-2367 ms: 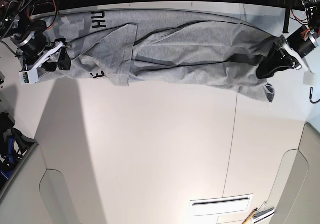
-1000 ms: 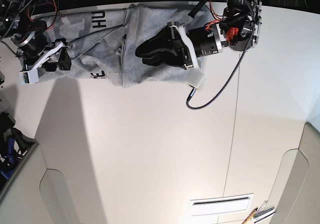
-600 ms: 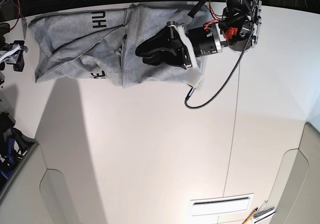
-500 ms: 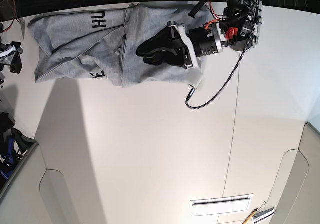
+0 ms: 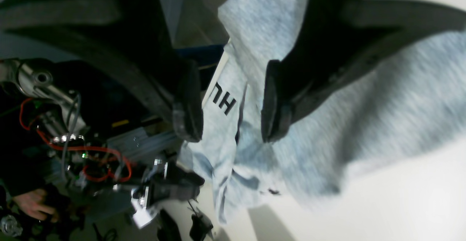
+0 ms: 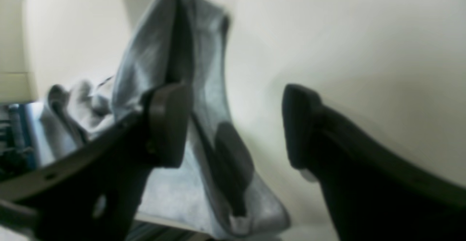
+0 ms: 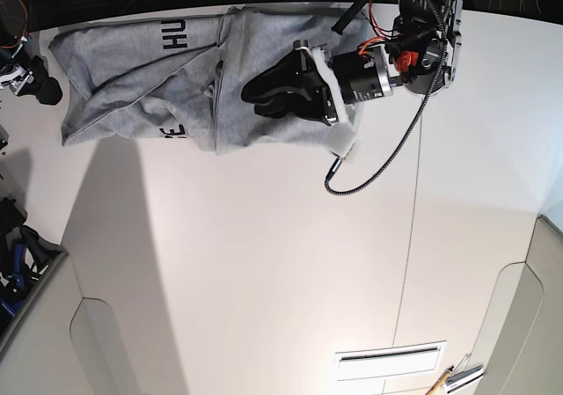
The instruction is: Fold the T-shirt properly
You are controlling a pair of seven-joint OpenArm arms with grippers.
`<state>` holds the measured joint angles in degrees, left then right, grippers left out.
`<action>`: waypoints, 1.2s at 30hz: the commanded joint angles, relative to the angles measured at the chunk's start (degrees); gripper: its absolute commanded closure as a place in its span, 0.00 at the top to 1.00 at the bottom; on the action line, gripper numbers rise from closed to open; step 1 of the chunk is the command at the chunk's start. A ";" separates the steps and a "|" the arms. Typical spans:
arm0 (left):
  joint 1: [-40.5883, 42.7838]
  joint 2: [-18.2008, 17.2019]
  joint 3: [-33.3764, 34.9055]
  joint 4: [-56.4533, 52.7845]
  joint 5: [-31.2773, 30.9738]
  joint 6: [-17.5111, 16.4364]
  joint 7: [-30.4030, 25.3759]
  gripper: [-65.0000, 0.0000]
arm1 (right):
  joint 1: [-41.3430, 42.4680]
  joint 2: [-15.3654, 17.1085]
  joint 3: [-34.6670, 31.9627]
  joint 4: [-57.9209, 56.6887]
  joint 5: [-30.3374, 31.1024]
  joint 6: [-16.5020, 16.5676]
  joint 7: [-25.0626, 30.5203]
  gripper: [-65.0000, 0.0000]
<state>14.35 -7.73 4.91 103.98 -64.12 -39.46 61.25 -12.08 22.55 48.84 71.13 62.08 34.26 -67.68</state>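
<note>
The grey T-shirt (image 7: pixel 132 69) lies doubled over in a bunch along the table's far edge, with black letters "HU" (image 7: pixel 173 34) showing. My left gripper (image 7: pixel 255 98) is open just above the shirt's right half, holding nothing. In the left wrist view the shirt (image 5: pixel 382 117) and its letters show past the parted left gripper (image 5: pixel 231 124). My right gripper (image 7: pixel 42 87) is open and off the shirt's left end. The right wrist view shows the right gripper (image 6: pixel 233 128) empty, with a fold of the shirt (image 6: pixel 153 62) beyond it.
The white table (image 7: pixel 264 263) runs toward the front. A black cable (image 7: pixel 352 171) loops down from the left arm above the table. A white slotted plate (image 7: pixel 387 360) lies at front right. Dark gear (image 7: pixel 18 263) sits off the left edge.
The left gripper carried the shirt's right end over to the left, doubling the shirt, then opened. The right gripper let go of the left end and drew back to the left.
</note>
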 commanded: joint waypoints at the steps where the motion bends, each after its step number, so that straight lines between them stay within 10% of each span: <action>1: -0.90 0.07 0.00 1.07 -1.57 -0.54 -1.03 0.46 | 0.13 1.40 -0.42 -0.26 1.20 0.26 -0.17 0.61; 17: -1.33 0.07 0.00 1.07 -0.87 -0.54 -1.03 0.46 | 0.33 0.28 -14.34 -2.08 3.98 0.22 -2.25 0.61; 19: -1.33 0.07 -0.02 1.07 -0.90 -0.54 -1.03 0.46 | 0.31 0.11 -14.32 -2.08 3.96 0.22 -2.36 0.50; 22: -1.29 0.07 -1.77 1.07 -0.87 -0.54 -1.01 0.46 | 0.33 0.13 -14.32 -2.01 3.96 0.02 -3.13 0.05; 26: -0.98 0.07 -9.49 1.07 -0.74 -0.54 -0.83 0.46 | 1.03 0.13 -14.32 -1.95 5.64 0.02 -3.56 0.00; 33: -0.83 -0.39 -30.82 1.05 -0.15 -0.54 2.05 0.02 | 2.19 0.11 -14.32 2.86 14.60 0.52 -9.64 0.00; 36: 0.26 -2.60 -36.61 0.96 4.48 -0.54 3.04 0.00 | 2.16 0.07 -14.32 8.70 13.88 0.55 -9.79 0.00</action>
<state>14.76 -9.72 -31.55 103.98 -58.13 -39.46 64.99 -10.44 21.28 34.11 79.11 74.17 34.52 -77.87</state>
